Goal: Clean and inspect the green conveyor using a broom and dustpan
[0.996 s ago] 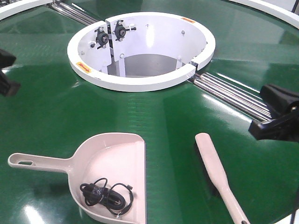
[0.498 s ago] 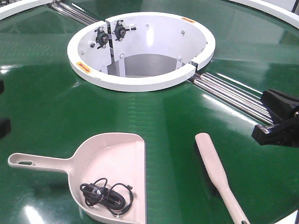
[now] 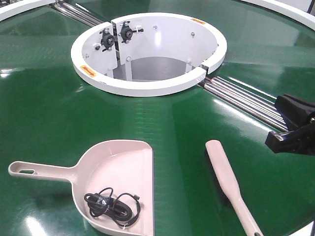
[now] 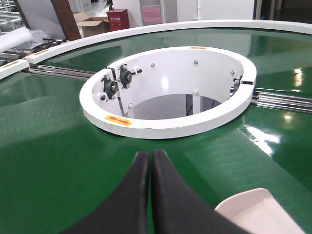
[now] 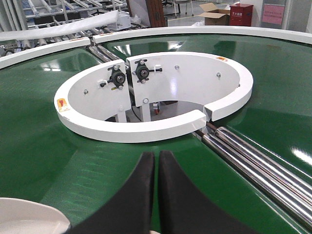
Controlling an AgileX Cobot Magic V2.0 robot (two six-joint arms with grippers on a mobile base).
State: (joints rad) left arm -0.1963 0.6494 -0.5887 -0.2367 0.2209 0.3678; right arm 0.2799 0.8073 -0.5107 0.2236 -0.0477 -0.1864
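The green conveyor [image 3: 49, 113] fills the front view, with its white ring-shaped hub [image 3: 147, 89] at the back. On the belt near the front lies the beige dustpan [image 3: 115, 169], handle pointing left, a coiled black cable [image 3: 112, 206] inside it. To its right lies the broom [image 3: 227, 179], handle toward the front edge. My right gripper [image 3: 290, 138] hovers at the right edge, apart from the broom; its wrist view shows it [image 5: 157, 156] shut and empty. My left gripper [image 4: 150, 154] is shut and empty above the belt, with a dustpan corner [image 4: 258, 209] to its right.
Silver rollers [image 3: 246, 101] run in a seam from the hub toward the right gripper, and another seam [image 3: 78, 14] runs off at the back left. A white outer rim [image 4: 146, 30] bounds the belt. Boxes [image 4: 92, 23] stand beyond it.
My left gripper has withdrawn out of the front view at the left edge. The right gripper shifted slightly right, then held still. Dustpan, cable and broom have not moved.
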